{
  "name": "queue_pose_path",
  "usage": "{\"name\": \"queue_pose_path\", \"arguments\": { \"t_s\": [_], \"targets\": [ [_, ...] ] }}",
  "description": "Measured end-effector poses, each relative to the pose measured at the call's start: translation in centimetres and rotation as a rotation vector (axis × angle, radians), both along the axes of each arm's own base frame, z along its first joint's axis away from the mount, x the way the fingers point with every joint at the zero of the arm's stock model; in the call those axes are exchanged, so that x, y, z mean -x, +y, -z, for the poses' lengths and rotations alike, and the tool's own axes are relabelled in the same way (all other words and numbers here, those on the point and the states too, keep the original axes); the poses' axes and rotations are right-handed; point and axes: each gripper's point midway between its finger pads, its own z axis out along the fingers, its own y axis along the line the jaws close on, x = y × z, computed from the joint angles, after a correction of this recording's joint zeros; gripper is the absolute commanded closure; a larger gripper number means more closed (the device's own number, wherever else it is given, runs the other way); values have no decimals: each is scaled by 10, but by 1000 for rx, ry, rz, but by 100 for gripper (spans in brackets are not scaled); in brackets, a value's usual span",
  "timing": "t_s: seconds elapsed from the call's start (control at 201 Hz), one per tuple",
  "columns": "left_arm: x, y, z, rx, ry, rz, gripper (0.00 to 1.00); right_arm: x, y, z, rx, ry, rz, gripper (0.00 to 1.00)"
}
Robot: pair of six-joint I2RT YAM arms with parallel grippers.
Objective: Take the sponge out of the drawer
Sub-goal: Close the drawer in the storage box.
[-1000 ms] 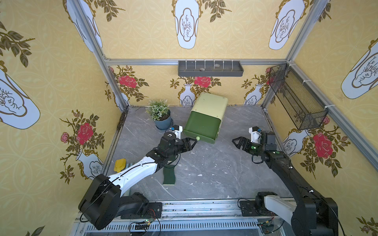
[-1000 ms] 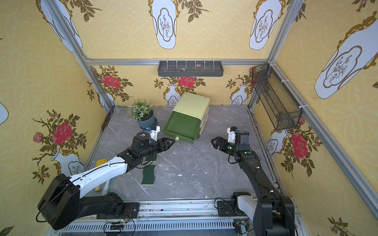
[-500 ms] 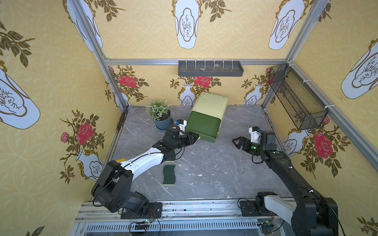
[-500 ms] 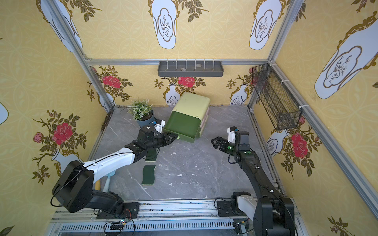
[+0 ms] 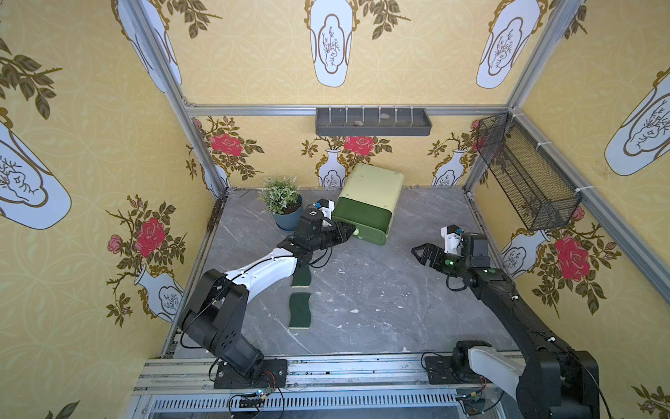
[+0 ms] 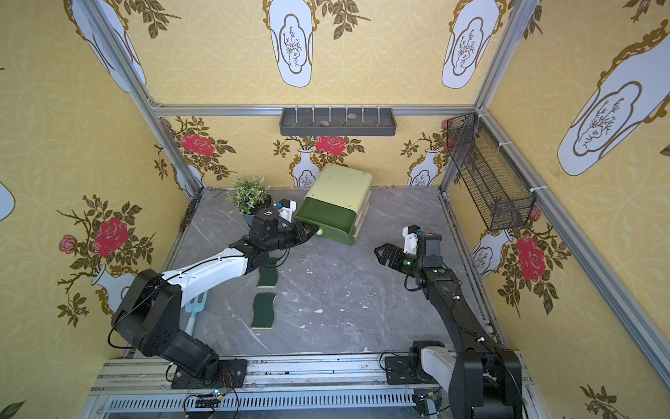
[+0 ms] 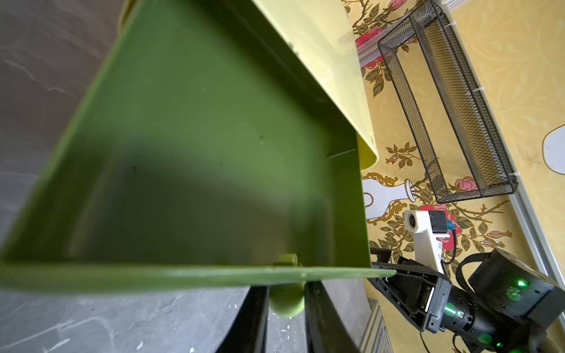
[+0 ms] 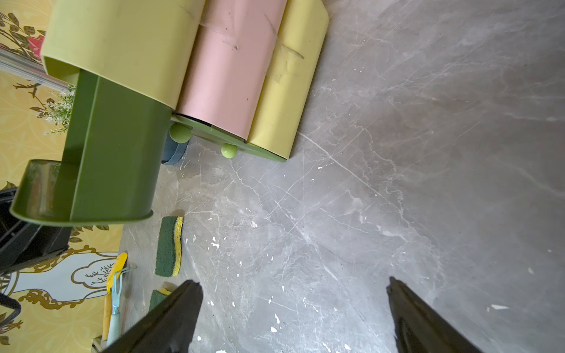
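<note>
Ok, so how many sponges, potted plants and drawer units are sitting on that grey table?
Sponges: 2
Potted plant: 1
Drawer unit: 1
Total: 4

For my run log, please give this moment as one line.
left gripper: closed around knob | drawer: pulled out, looks empty inside | sponge and second sponge: on table | right gripper: open, above table, empty
</note>
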Motion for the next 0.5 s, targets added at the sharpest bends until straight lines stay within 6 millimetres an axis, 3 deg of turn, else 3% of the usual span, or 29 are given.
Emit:
{"name": "queue_pose_path", "arguments": {
  "t_s": [0.503],
  "targets": [
    [-41,-16,-5,13,-5,-11,75,1,0,3,1,6,0,2]
  ]
}}
